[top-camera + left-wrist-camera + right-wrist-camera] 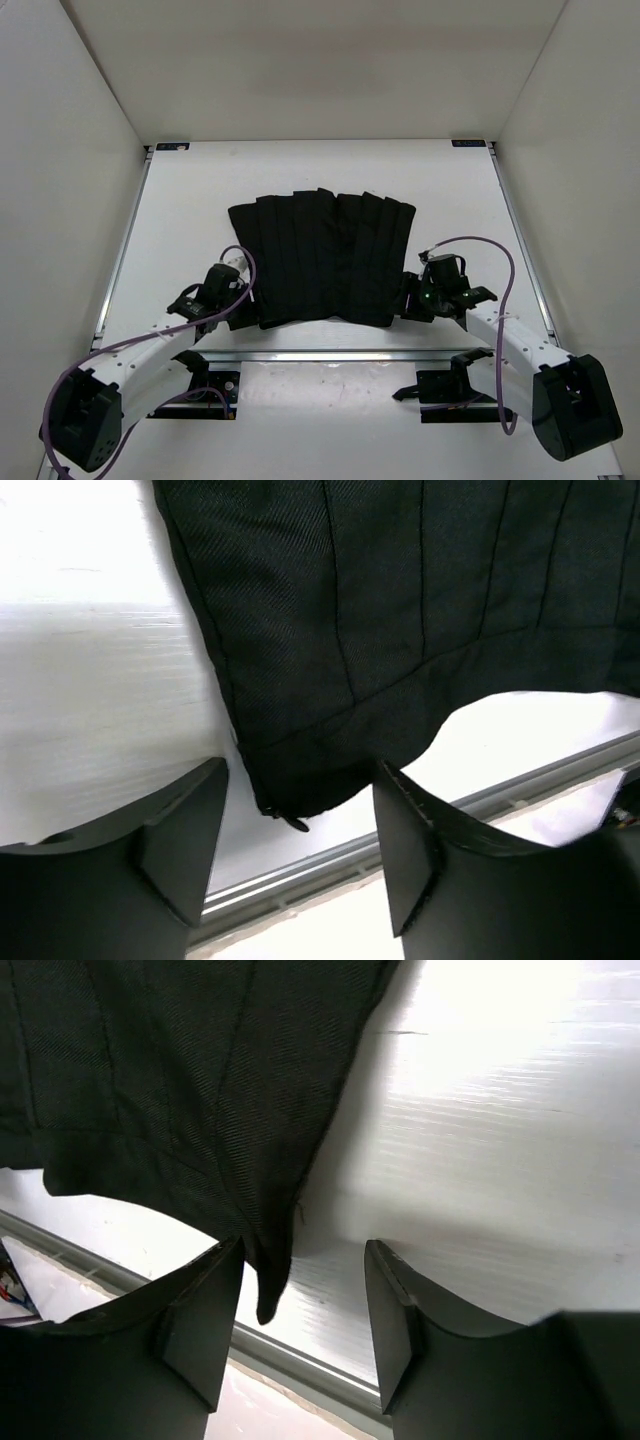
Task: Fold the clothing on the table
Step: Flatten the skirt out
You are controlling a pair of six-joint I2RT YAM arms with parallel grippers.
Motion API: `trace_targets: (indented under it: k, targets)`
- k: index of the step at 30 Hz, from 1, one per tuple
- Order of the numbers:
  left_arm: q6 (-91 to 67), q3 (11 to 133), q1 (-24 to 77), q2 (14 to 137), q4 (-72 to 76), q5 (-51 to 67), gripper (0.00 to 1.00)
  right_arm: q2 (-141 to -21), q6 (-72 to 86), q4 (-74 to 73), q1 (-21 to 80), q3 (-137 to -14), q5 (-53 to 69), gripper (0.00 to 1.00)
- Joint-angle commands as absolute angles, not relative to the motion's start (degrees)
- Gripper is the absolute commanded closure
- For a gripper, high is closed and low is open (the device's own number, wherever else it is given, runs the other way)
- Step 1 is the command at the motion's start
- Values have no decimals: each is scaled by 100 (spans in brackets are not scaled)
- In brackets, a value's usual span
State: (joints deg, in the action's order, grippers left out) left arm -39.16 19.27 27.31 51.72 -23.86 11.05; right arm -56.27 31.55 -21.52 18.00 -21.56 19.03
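The black pleated clothing (320, 258) lies flat on the white table (180, 220), its ridges running front to back. My left gripper (240, 296) sits at the garment's near left corner and my right gripper (410, 297) at its near right corner. In the left wrist view the left gripper (300, 775) is open, and the corner of the clothing (330, 660), with a small tab, lies between the fingertips unclamped. In the right wrist view the right gripper (305, 1250) is open too. A hanging tip of the clothing (200, 1090) rests beside its left finger (200, 1320).
A metal rail (330, 354) runs along the table's near edge just behind both grippers, and the rail (500, 795) shows in the left wrist view too. White walls (60, 200) close in the left, right and back. Purple cables (500, 270) loop off each arm.
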Motion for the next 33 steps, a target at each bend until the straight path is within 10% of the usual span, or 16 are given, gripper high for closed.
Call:
trace_targets:
  k: [1, 5, 8, 9, 25, 33]
  targets:
    - [-4227, 1767, 2795, 5063, -2048, 1186, 31, -5712, 3383, -1916, 1977, -1960, 1811, 51]
    - [-4508, 1530, 2865, 4992, -1469, 1300, 66, -5862, 3472, -1723, 2214, -2003, 1881, 57]
    - [-4614, 1432, 2848, 4940, -1293, 1363, 99, -5845, 3524, -1758, 2259, -2004, 1977, 87]
    - [-4597, 1459, 2813, 4835, -1336, 1388, 100, -5836, 3437, -1862, 2180, -2108, 2056, 99]
    - [-3279, 7169, 2136, 4966, -3673, 922, 100, -5503, 2004, -4376, 1889, -7670, 2207, 100]
    - [-3103, 7534, 1908, 5070, -3816, 799, 100, -5773, 1811, -4352, 801, -8349, 3330, 100]
